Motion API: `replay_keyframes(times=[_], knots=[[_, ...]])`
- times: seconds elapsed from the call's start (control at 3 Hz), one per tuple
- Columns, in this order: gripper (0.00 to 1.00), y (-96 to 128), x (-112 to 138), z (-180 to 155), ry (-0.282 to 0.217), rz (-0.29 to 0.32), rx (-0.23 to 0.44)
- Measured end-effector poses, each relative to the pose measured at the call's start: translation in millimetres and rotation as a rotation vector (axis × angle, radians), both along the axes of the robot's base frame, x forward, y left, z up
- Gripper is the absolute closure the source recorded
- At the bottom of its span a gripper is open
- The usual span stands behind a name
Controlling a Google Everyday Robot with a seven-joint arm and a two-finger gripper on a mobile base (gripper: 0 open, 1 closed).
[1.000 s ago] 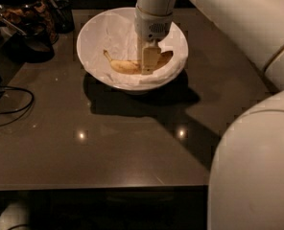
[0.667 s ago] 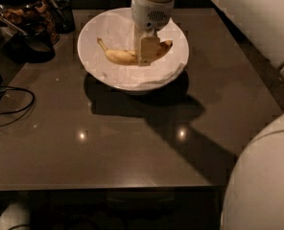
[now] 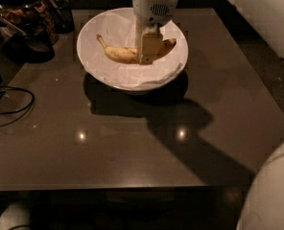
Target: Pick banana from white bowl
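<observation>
The yellow banana (image 3: 117, 54) lies level across the middle of the white bowl (image 3: 82, 56), stem to the left, and looks raised a little off the crinkled white paper lining. My gripper (image 3: 149, 56) reaches straight down from above the bowl and is shut on the banana right of its middle. One pale finger (image 3: 148, 46) crosses in front of the fruit; the other is hidden behind it. The bowl stands at the far middle of the dark table (image 3: 132, 143).
Dark glass jars (image 3: 24, 8) and other clutter stand at the far left corner, close to the bowl's left rim. A black cable (image 3: 12, 104) lies on the table's left edge. My white body (image 3: 271, 190) fills the lower right corner.
The banana has come up from the bottom of the bowl and stayed about level in the gripper. The arm has swung up and away to the right, uncovering the table's right side.
</observation>
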State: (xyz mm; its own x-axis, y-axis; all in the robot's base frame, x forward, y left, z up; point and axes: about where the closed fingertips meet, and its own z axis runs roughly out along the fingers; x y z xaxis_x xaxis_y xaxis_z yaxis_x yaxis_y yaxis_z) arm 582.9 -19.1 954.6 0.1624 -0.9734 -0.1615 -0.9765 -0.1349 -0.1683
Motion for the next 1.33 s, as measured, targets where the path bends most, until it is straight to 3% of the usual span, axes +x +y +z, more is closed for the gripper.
replay_keyframes(times=[0.67,1.0,1.33], knots=[[1.0,-13,-64,32,0.023,-0.094,0.049],[1.0,-8,-58,33,0.001,-0.093,0.065],[1.0,-1,-64,38,0.019,-0.093,0.057]])
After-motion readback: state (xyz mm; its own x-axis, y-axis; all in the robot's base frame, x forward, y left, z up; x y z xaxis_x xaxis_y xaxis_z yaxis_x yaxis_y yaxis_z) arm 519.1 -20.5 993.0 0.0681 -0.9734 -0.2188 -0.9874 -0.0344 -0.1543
